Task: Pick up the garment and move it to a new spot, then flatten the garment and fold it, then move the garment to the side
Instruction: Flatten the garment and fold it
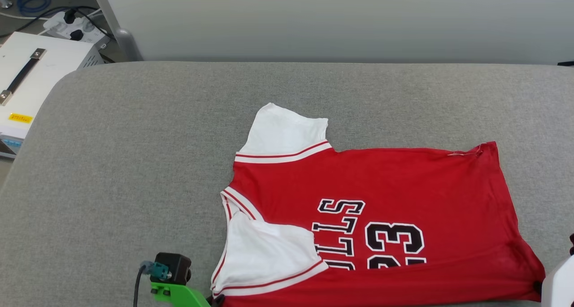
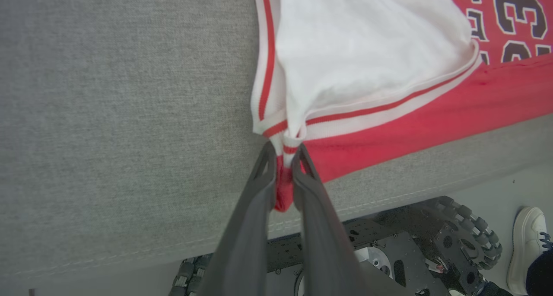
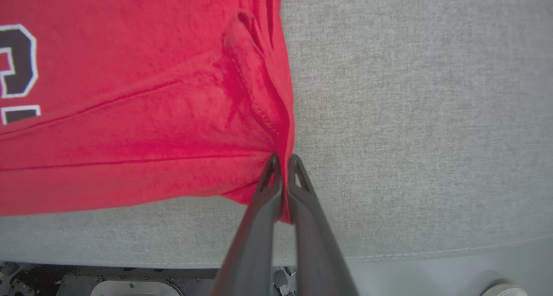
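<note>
Lying on the grey cushion [image 1: 134,163] with its long axis running 9 to 3 o'clock in the head view, the garment [image 1: 394,186] is pinched at both near corners, left gripper [image 2: 284,150] clamping the sleeve end at 7 o'clock, right gripper [image 3: 284,159] the hem corner at 4.

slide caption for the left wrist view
Left gripper shut on the red jersey at its sleeve corner, over the grey surface.

The garment [image 1: 394,186] is running off the head view's bottom edge, a red fold [image 1: 403,284] is hiding part of the 23 [image 1: 394,244], and the yellow label [image 1: 20,118] on the white box [image 1: 49,69] is looking too tiny to read.
</note>
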You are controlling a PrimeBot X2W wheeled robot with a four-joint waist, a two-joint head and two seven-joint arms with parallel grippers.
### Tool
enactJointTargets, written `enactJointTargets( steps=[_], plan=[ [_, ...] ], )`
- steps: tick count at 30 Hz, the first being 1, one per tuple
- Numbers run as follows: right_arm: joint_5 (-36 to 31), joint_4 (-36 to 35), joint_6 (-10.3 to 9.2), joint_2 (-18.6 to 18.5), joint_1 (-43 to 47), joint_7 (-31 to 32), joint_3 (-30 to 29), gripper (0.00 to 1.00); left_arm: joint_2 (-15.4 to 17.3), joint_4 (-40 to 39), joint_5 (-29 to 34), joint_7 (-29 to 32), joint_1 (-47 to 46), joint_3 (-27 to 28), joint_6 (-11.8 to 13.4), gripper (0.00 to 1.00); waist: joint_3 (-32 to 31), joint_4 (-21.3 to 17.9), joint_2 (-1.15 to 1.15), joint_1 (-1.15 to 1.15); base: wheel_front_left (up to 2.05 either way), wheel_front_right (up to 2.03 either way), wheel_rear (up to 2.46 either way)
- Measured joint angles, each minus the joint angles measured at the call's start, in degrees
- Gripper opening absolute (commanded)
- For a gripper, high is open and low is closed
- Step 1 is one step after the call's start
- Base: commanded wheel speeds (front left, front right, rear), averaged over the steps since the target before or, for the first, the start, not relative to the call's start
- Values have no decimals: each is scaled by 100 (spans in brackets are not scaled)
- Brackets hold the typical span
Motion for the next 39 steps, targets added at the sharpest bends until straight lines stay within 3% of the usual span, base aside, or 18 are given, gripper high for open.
enactJointTargets(
  steps=[4,5,7,8,9,10,17,29,34,39],
  plan=[
    [-2,53,-1,109,134,-14,-4,0,-147,256,-14,-10,-2,-44,-80,0,7,-4,0,0,0,0,0],
    [-2,100,-1,133,135,-44,5,0,-181,337,-14,-42,-3,-59,-107,6,9,-5,0,0,0,0,0],
    [-2,186,-1,148,135,-101,51,0,-220,489,-14,-62,-9,-79,-152,43,3,-6,0,0,0,0,0],
    [-3,232,-1,147,135,-137,81,0,-243,553,-14,-78,-9,-90,-177,87,-4,-10,0,0,0,0,0],
    [-3,263,-1,146,135,-183,103,29,-264,600,-13,-113,-9,-94,-180,100,-9,-12,0,0,0,0,0],
    [-2,292,-1,146,134,-275,120,100,-290,658,0,-179,-13,-87,-180,100,-17,-13,0,0,0,0,0],
    [48,245,-4,21,80,-970,244,100,-369,749,110,-715,-118,75,-234,100,-130,-16,0,0,0,0,0],
    [103,-522,-7,78,-275,-3150,464,100,-704,665,704,-2953,-361,655,-761,100,-417,-30,0,0,0,0,0],
    [111,-659,-7,181,-247,-3830,614,100,-900,647,1049,-3217,-357,990,-809,100,-430,-24,0,0,0,0,0],
    [109,-662,-7,365,-217,-4402,628,100,-1440,498,1556,-3234,-191,1615,-988,100,-423,-6,0,0,0,0,0]
  ],
)
